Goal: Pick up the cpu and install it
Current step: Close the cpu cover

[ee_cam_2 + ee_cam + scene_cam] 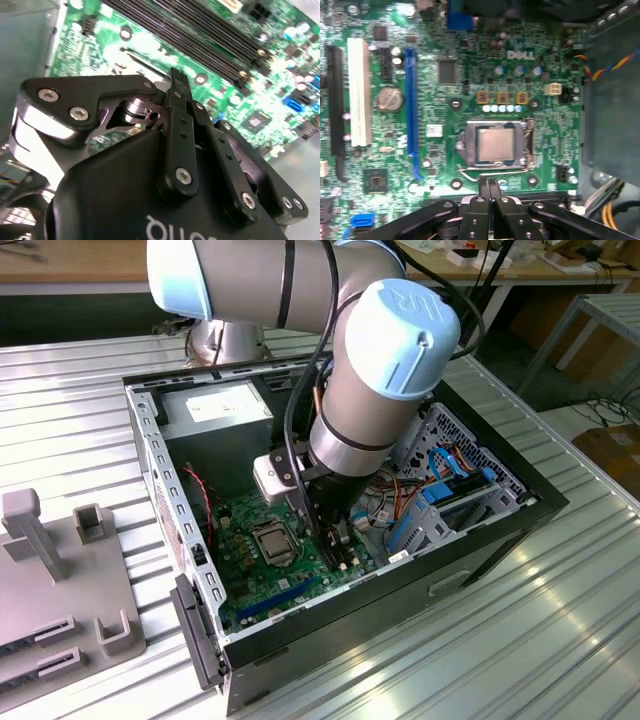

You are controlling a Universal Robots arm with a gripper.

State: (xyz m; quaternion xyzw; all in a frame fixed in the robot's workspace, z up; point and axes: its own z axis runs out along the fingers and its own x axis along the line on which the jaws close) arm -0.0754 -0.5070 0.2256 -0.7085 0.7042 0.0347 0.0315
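Note:
The cpu [495, 142], a small silver-grey square, lies flat inside the black socket frame [461, 145] on the green motherboard [435, 95]. In the exterior view the cpu [272, 538] sits mid-board inside the open computer case. My gripper [489, 184] hovers just beside the socket's lever side, fingers pressed together with nothing between them. In the second wrist view the gripper [178, 85] points at the board with its black fingers [181, 120] shut. In the exterior view the gripper [335, 540] hangs low over the board, to the exterior view's right of the cpu.
The black case wall [480, 540] rings the board. A power supply [215, 405] sits at the back and a drive cage with blue cables [450, 490] at the exterior view's right. A grey fixture [60, 580] stands on the ribbed table at the exterior view's left. Memory slots [200, 30] run nearby.

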